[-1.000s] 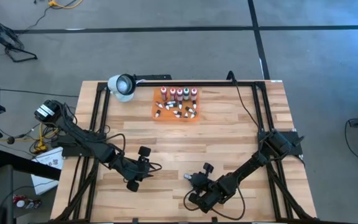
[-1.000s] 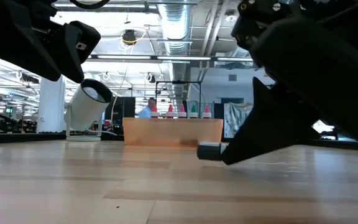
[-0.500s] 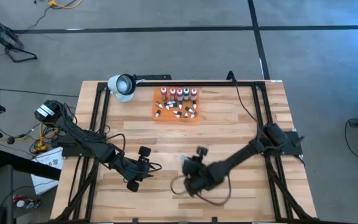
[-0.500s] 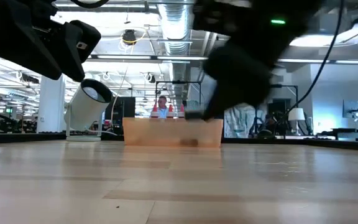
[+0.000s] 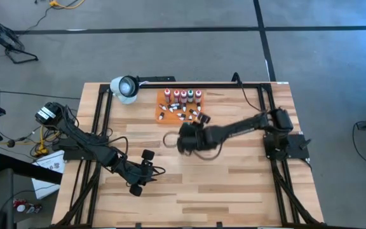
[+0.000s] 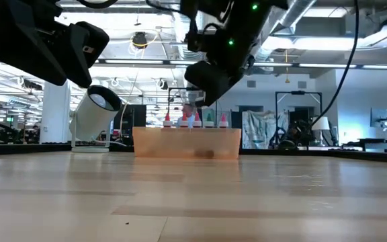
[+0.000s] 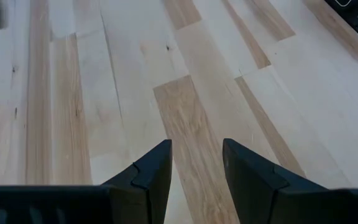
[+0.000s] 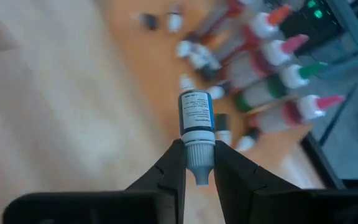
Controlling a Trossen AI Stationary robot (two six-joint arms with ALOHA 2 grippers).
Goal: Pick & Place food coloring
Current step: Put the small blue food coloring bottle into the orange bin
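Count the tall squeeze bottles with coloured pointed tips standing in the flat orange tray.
5 tall squeeze bottles, in one row along the flat orange tray's far edge: first, second, third, fourth, green-tipped, fifth. Small vials lie in front; none looks hidden.

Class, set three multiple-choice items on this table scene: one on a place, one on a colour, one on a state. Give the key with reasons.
1. Where is the tray?
A. table's far edge, beside the lamp
B. near edge
C. under the left hand

2. What colour is the tray?
A. blue
B. orange
C. white

3. What is the right hand doing?
A. gripping nothing
B. gripping a vial
C. resting on the table

Key:
1 A, the high view shows it at the far edge next to the lamp.
2 B, it is orange in the high view.
3 B, the right wrist view shows the fingers clamped on the vial's cap end, near the tray.
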